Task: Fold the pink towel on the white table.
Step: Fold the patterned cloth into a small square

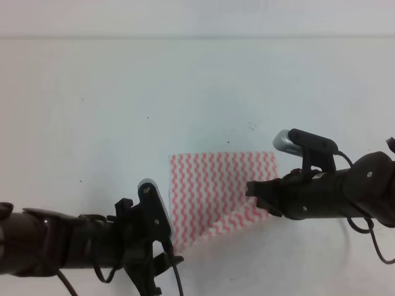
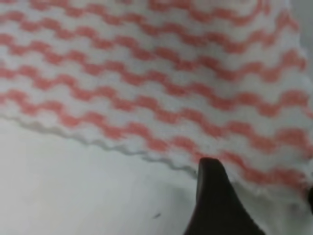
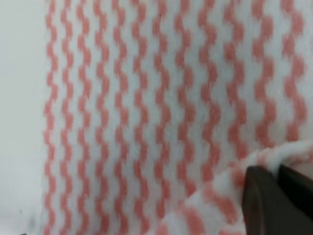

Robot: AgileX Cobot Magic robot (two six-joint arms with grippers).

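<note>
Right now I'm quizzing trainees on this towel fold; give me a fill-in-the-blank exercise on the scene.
1. The pink towel has wavy stripes of pink and ____.
2. It lies on the ____ table.
3. The right claw grips a lifted ____ of the towel.
4. The left claw is near the towel's ____ corner in the high view.

Missing: white; white; edge; lower-left

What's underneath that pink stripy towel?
Only the white table shows around the pink towel. Whatever lies beneath it is covered. Its near right corner is lifted at the right gripper, folding over the cloth itself.

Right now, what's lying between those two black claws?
The pink towel spreads between the left gripper and right gripper on the white table, seen from the high view.
</note>
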